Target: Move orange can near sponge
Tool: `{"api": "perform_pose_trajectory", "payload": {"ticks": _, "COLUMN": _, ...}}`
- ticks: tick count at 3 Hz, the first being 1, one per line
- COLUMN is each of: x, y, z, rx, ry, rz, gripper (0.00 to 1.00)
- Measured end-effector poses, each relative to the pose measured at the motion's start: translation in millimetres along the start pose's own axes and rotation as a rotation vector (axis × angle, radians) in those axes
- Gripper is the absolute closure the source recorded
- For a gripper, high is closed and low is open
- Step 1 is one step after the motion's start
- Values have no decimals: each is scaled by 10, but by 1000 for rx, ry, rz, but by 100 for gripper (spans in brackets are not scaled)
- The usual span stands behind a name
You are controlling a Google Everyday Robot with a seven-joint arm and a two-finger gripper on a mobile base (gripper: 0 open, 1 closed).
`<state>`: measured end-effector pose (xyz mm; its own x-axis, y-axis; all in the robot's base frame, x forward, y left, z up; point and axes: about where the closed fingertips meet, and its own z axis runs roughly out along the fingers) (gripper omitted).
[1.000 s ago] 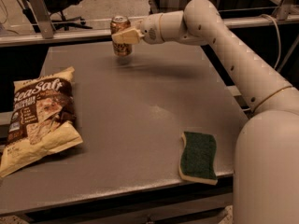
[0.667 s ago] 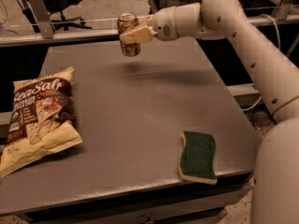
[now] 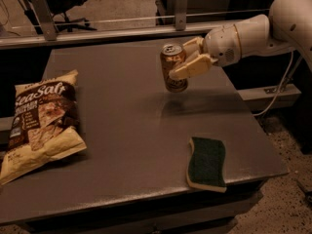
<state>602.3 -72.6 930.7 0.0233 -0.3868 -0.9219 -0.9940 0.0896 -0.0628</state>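
The orange can [image 3: 172,66] is upright, held in the air above the middle-right of the grey table [image 3: 122,130]. My gripper [image 3: 187,57] comes in from the right on a white arm and is shut on the can's side. The sponge [image 3: 207,163], dark green face up over a pale yellow layer, lies flat near the table's front right corner, below and to the right of the can.
A large yellow and brown chip bag [image 3: 39,121] lies at the table's left edge. A metal rail [image 3: 122,30] runs behind the table. The table's right edge drops to the floor [image 3: 287,199].
My gripper has carried the can from the table's far edge forward and to the right, lifted off the surface, closer to the sponge.
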Motion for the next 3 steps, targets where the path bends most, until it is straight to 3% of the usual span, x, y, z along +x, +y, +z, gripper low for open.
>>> {"api": "perform_pose_trajectory", "payload": {"ticks": 2, "x": 352, "y": 736, "z": -491, "rx": -86, "ry": 34, "rz": -12, "gripper": 100}}
{"api": "perform_pose_trajectory", "payload": {"ticks": 3, "x": 490, "y": 973, "z": -629, "rx": -121, "ry": 54, "rz": -17, "gripper": 82}}
